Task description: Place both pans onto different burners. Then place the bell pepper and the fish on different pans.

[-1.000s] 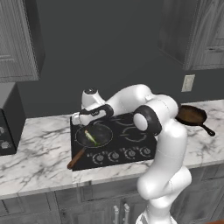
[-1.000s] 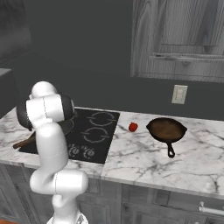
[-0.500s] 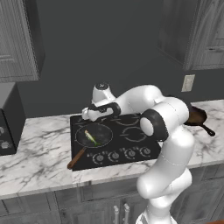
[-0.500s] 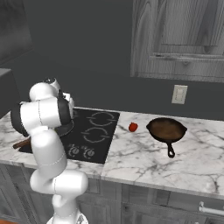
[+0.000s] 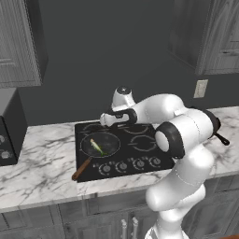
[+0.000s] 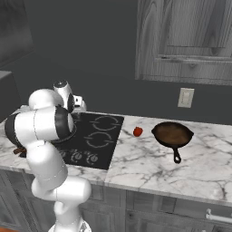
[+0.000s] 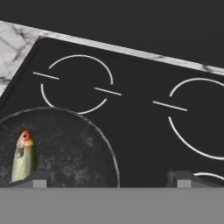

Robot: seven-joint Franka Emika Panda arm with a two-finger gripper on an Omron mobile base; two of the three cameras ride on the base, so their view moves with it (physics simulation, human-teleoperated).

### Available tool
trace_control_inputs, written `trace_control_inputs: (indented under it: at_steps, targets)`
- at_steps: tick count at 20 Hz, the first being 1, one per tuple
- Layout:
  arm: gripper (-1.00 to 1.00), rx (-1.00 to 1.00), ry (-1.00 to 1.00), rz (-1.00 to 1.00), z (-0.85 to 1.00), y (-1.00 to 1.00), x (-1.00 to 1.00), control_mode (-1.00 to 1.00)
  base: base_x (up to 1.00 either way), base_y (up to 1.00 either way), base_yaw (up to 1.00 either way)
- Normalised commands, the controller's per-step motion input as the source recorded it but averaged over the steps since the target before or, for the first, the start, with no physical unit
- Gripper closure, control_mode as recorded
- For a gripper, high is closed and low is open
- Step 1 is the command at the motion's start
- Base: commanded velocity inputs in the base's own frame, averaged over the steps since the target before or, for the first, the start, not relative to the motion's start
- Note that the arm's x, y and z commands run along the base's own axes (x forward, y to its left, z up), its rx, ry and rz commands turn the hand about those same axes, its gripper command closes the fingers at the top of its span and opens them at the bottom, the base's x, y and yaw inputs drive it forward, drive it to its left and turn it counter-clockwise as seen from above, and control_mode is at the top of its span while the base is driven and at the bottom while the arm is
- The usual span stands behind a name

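A: Over the cooktop point(image 5: 122, 148), the gripper point(image 7: 107, 177) hangs above the bare glass with its fingers spread wide and nothing between them.

B: And the fish point(image 5: 97, 147)?

A: In the black pan point(image 5: 100, 144), which sits on the front-left burner point(image 5: 101, 144). In the hand view the fish lies low and to the left of the left fingertip point(image 7: 34, 179), long axis pointing roughly up the picture, head with its orange spot uppermost.

B: So one pan is filled. The other?

A: The brown pan point(image 6: 172, 134) is on the counter point(image 6: 149, 163), well right of the cooktop, handle toward the front edge, empty. The pepper point(image 6: 137, 131) sits on the counter between the cooktop's right edge and that pan, touching neither.

B: Which way must the hand go?

A: To the right, I judge, past the rear burner point(image 7: 77, 84) and the right-hand one point(image 7: 199, 118), both bare. The brown pan wants a free burner before the pepper can go in.
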Motion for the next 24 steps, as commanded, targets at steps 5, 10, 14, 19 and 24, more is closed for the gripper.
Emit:
trace_control_inputs:
  at_steps: [5, 10, 14, 19, 24]
  targets:
    - [-1.0, 0.0, -0.05, 0.0, 0.0, -0.52, -0.3, -1.0, 0.0, 0.0, 0.0]
    - [-1.0, -0.01, -0.04, 0.0, 0.01, -0.6, -0.23, -1.0, 0.0, 0.0, 0.0]
    - [-1.0, 0.0, 0.0, 0.0, 0.0, -0.71, -0.13, -1.0, 0.0, 0.0, 0.0]
    - [-1.0, 0.0, 0.0, 0.0, 0.0, -0.8, -0.12, -1.0, 0.0, 0.0, 0.0]
    - [-1.0, 0.0, 0.0, -0.02, 0.0, -0.82, -0.04, -1.0, 0.0, 0.0, 0.0]
